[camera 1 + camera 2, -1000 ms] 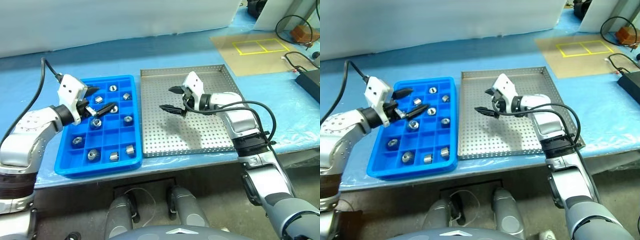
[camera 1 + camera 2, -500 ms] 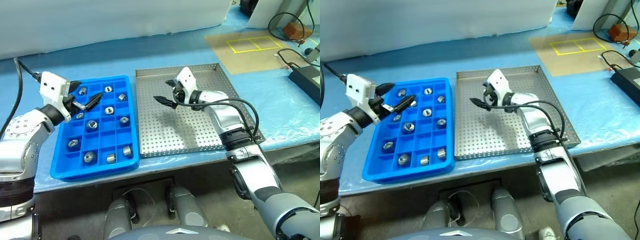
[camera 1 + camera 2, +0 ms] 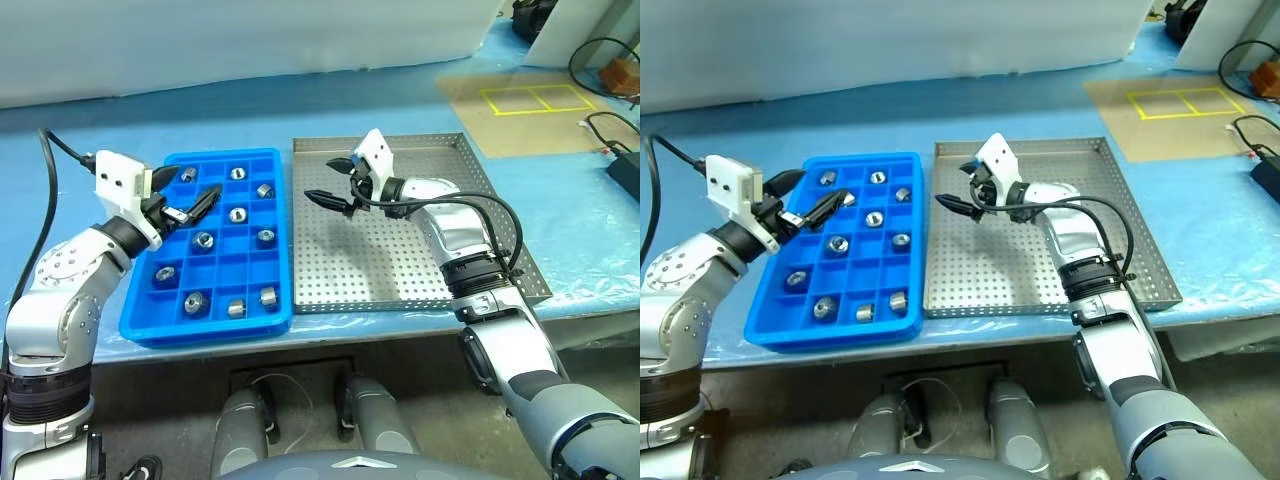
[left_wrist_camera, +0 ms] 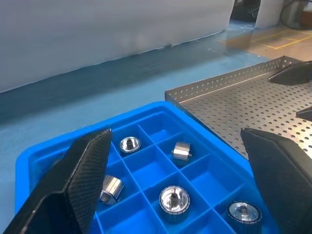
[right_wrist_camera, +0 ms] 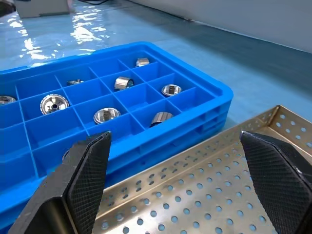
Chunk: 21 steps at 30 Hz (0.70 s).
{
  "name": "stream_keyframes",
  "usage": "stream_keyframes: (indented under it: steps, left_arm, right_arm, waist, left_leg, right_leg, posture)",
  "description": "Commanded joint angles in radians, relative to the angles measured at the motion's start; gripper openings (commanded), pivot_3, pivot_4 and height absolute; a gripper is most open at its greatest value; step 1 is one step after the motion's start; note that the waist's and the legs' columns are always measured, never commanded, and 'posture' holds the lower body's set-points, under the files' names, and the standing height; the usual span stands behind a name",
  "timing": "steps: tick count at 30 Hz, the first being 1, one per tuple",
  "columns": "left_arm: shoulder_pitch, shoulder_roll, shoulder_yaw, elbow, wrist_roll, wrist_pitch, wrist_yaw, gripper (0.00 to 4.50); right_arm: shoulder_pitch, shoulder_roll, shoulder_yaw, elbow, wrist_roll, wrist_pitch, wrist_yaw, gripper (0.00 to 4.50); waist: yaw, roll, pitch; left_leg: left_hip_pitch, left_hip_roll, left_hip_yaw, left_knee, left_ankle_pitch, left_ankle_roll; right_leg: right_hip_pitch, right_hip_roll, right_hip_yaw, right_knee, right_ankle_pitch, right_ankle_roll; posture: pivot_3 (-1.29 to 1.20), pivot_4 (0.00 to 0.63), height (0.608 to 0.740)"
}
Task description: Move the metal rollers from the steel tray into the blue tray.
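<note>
The metal rollers (image 3: 203,240) sit one to a compartment in the blue tray (image 3: 150,327), some upright with the dark hole facing up, some tipped on their sides; beside it on the tabletop (image 3: 400,95) the steel tray (image 3: 480,165) shows a bare perforated floor. The blue tray's long side runs away from the robot, parallel to the steel tray's left edge. The left gripper (image 3: 196,204) hovers over the blue tray and the right gripper (image 3: 336,184) over the steel tray, both jaws spread wide and holding nothing.
</note>
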Motion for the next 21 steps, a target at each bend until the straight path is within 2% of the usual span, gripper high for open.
stream_keyframes:
  steps: [1,13,21]
  left_arm:
    - [0.005,0.000,0.008,-0.045,-0.002,-0.017,0.006,4.50]
    - [0.034,-0.017,0.000,-0.099,-0.006,-0.009,0.029,4.50]
    - [0.020,-0.023,0.000,-0.087,0.003,-0.013,0.050,4.50]
  right_arm:
    - [-0.032,0.017,-0.023,-0.008,0.017,-0.009,-0.017,4.35]
    - [-0.084,0.045,-0.020,0.052,0.008,-0.042,-0.003,4.35]
    - [-0.115,0.060,-0.018,0.103,0.003,-0.078,-0.015,4.35]
  waist:
    - [0.013,0.000,0.000]
    - [0.060,0.000,0.000]
    - [0.068,0.000,0.000]
  left_leg:
    - [0.000,0.000,0.000,0.000,0.000,0.000]
    - [0.001,0.000,0.000,0.000,0.000,-0.001]
    - [0.002,0.000,0.001,-0.002,0.001,-0.002]
  right_leg:
    - [0.000,0.000,0.000,0.000,0.000,0.000]
    - [0.000,0.000,0.000,0.000,0.000,0.000]
    - [0.000,0.000,0.001,0.000,0.000,0.000]
  posture:
    - [-0.29,0.150,0.740]
    - [-0.25,0.150,0.740]
    - [-0.25,0.150,0.740]
